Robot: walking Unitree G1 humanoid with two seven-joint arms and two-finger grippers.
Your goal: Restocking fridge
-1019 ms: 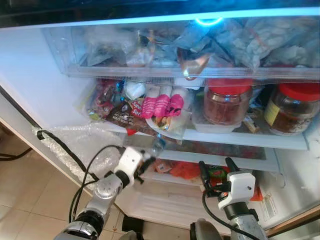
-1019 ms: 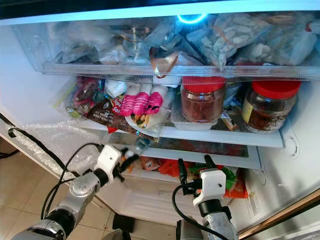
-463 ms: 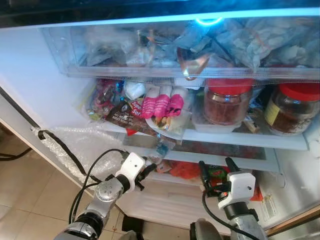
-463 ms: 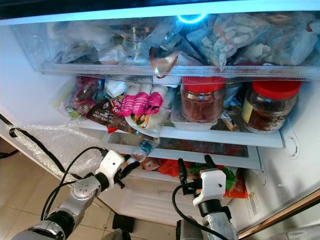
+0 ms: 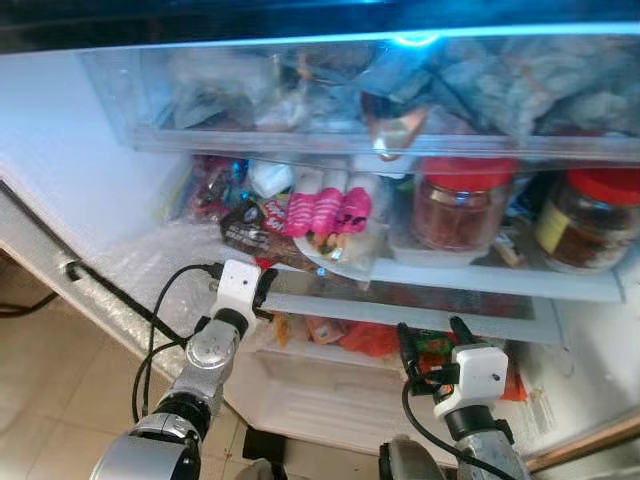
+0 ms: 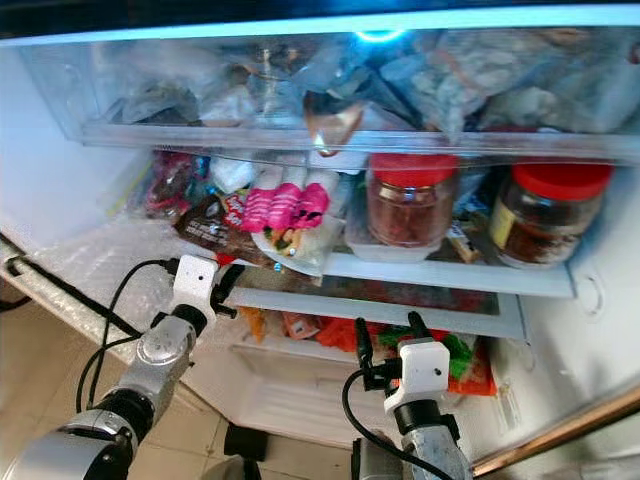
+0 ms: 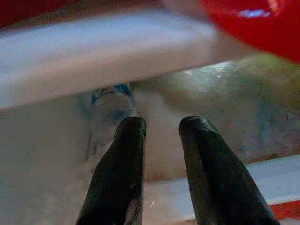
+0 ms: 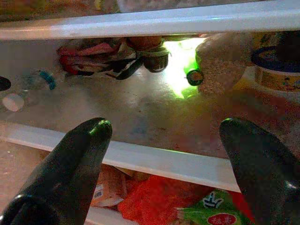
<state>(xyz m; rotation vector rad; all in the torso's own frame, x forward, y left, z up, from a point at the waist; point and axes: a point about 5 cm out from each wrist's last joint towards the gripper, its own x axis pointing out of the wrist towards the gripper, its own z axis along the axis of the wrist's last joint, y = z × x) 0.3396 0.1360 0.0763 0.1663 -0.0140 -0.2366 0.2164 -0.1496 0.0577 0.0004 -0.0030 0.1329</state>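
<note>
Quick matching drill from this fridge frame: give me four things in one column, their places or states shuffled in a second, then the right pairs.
1. left gripper
2. right gripper
3. red-lidded jar
4. pink packets

A. fingers spread wide, before the lower compartment
B. on the shelf, right of the pink packets
C. fingers a little apart, at the left end of the shelf's front edge
D. on the shelf, over a white plate

Pairs: 1-C, 2-A, 3-B, 4-D

You see two red-lidded jars (image 5: 458,203) (image 5: 583,217) on the fridge shelf (image 5: 480,277), one clear drawer (image 5: 130,100) above it, and one small water bottle (image 8: 29,88) below it.
</note>
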